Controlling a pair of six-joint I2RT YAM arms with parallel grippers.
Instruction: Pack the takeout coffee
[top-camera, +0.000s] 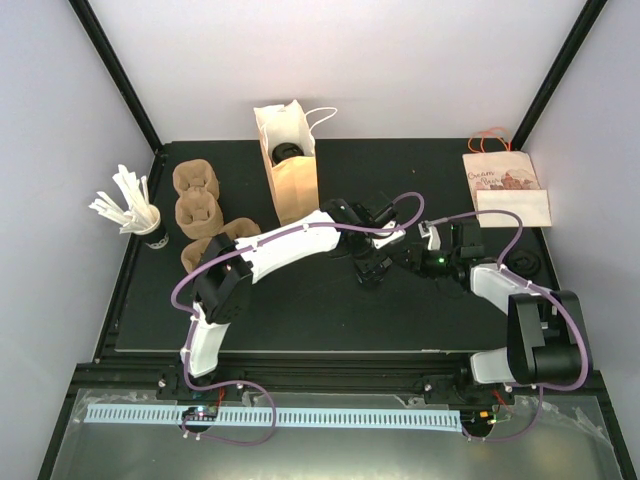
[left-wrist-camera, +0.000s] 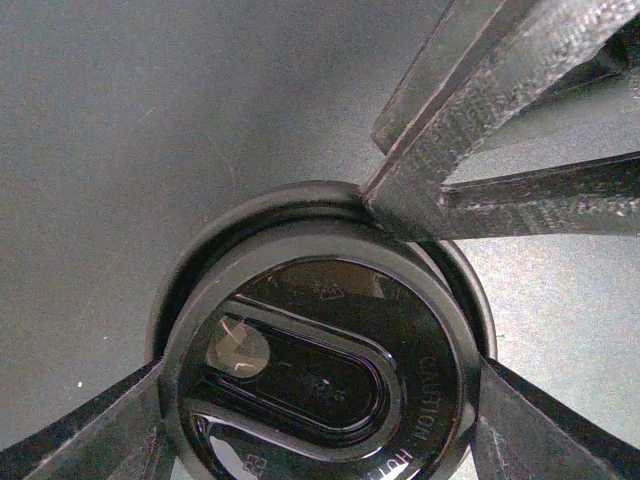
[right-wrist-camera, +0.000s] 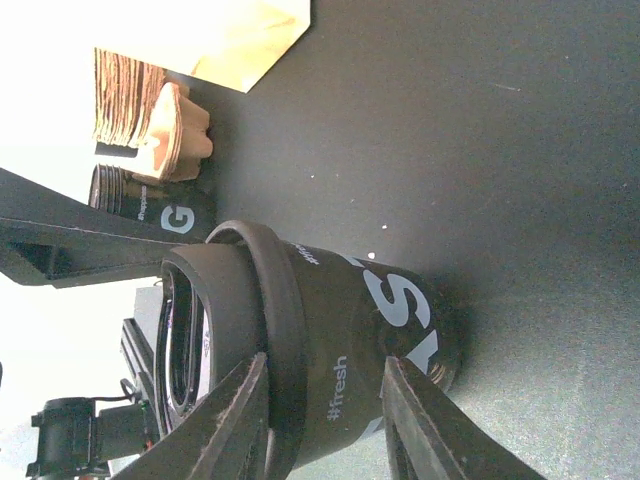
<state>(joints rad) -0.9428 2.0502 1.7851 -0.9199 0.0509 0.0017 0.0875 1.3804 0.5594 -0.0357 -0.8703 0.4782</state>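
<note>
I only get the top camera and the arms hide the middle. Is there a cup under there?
Observer: Yes, a black coffee cup with a lid stands on the mat.
Operator: Who's holding it?
Observer: The right gripper has both fingers at one side of the cup.
Operator: And the left one?
Observer: The left gripper sits above the lid, fingers spread around its rim.
Operator: Any words on the cup?
Observer: It says "#fresh" on the side.

Coffee cup (right-wrist-camera: 350, 350): black, white lettering, black lid (left-wrist-camera: 330, 370) fitted, upright on counter centre. Paper bag (top-camera: 288, 165): tan, upright, open, behind.
</note>
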